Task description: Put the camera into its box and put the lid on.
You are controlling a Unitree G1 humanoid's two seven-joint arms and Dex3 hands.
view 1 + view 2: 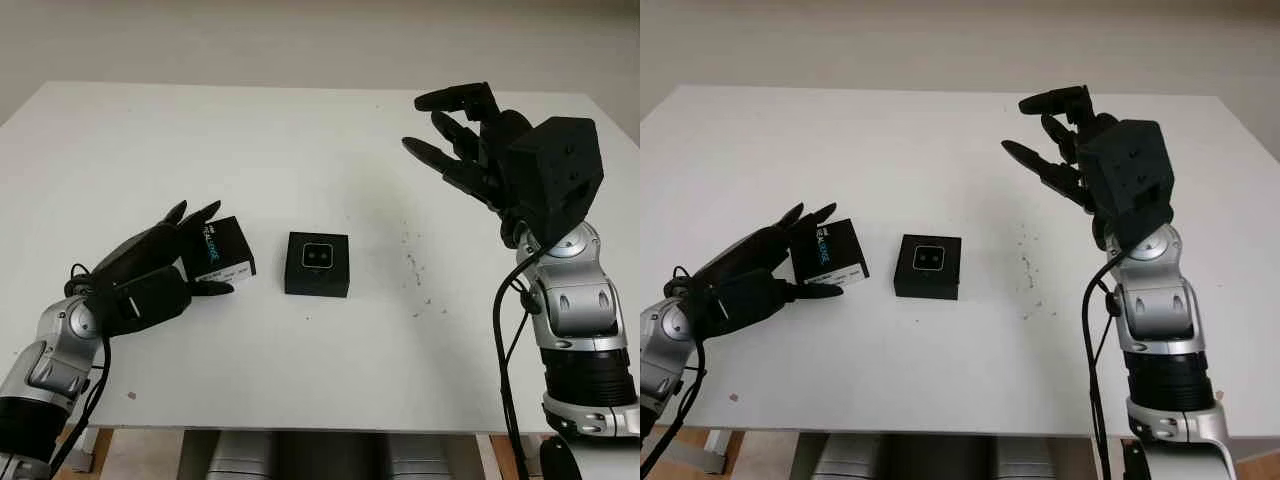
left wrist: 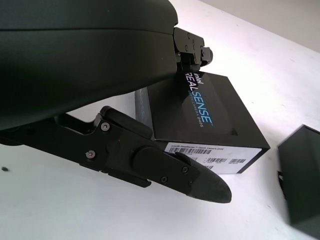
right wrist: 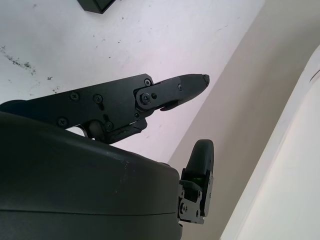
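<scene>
Left hand (image 1: pixel 150 268) is sitting at the lower left of the head frame, fingers spread open around the RealSense lid (image 1: pixel 222 251), thumb below its labelled side and two fingers over the far edge. The lid is lying flat, printed top facing up and toward the camera, barcode label side turned to the near edge of the table (image 1: pixel 300 130). Its long axis is running roughly toward the upper left of the frame; both ends are resting on the surface.

Just right of the lid, near frame centre, the open box (image 1: pixel 317 264) is lying flat with the camera (image 1: pixel 318 256) seated inside, lens face pointing straight up. Box sides are sitting nearly square to the table edge. Lid and box are close but apart.

Right hand (image 1: pixel 470 135) is hovering high at the upper right, released, holding nothing, fingers pointing toward the left of the frame, well apart from the box.

Small dark specks (image 1: pixel 415 268) are showing on the table right of the box.
</scene>
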